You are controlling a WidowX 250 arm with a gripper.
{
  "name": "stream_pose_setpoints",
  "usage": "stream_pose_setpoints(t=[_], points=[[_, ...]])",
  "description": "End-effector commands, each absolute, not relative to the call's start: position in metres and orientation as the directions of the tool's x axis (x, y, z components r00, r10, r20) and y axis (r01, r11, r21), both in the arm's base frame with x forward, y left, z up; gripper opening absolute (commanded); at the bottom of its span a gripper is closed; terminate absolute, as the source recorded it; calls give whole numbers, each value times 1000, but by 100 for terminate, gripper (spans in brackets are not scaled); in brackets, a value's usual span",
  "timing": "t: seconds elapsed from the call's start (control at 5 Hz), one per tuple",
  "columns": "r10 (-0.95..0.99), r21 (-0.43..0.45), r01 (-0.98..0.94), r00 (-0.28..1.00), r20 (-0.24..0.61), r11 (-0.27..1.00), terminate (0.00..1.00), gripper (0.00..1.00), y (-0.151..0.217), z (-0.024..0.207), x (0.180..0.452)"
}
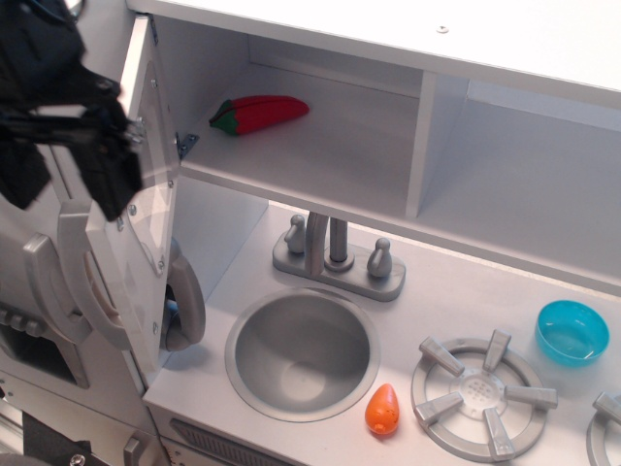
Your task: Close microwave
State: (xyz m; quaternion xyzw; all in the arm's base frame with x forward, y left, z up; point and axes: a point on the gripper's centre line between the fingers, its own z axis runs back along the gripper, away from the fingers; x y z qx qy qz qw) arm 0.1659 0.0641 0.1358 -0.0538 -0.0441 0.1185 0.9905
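You have the gripper (63, 180) outside the open microwave (146, 209) door, placed to push it shut; jaw state unclear

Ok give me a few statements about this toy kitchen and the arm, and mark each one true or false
1. The microwave door stands open. True.
2. A red pepper lies inside the microwave. True.
3. The blue bowl sits in the sink. False: it rests on the counter right of the burner.
4. The gripper is over the faucet. False: it is at the door's outer side, far left.
5. An orange carrot lies between sink and burner. True.
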Motion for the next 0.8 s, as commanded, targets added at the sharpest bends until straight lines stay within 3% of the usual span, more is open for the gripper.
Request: stream_pose_setpoints(t=[0.0, 0.6], points=[[300, -102, -291, 949, 96, 951, 0, 100, 56, 126, 197], [362, -110, -354, 930, 66, 929, 0, 100, 13, 111, 241]])
